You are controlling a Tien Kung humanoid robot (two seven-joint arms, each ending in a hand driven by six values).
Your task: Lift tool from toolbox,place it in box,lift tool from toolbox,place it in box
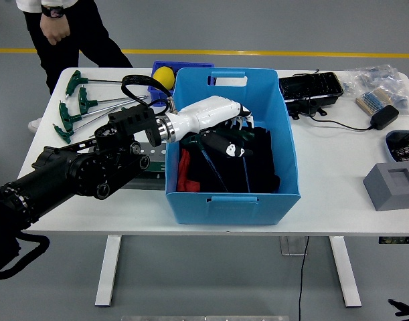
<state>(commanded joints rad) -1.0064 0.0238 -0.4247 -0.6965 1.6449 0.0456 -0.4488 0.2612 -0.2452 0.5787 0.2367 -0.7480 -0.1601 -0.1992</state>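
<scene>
The left hand (221,130) fills the blue box's (231,200) left half; its right half lies open above black cloth (258,164). 4 T-handle tools (90,107) crowd the table's (324,194) far-left corner.

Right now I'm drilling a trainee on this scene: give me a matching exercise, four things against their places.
Things:
1. left hand
2. yellow ball
3. grey block
4. T-handle tools

Places:
A. table's right end, near edge
B. inside the blue box, over the black cloth
C. table's far left corner
D. small blue bin behind the box

Pairs: 1-B, 2-D, 3-A, 4-C
</scene>
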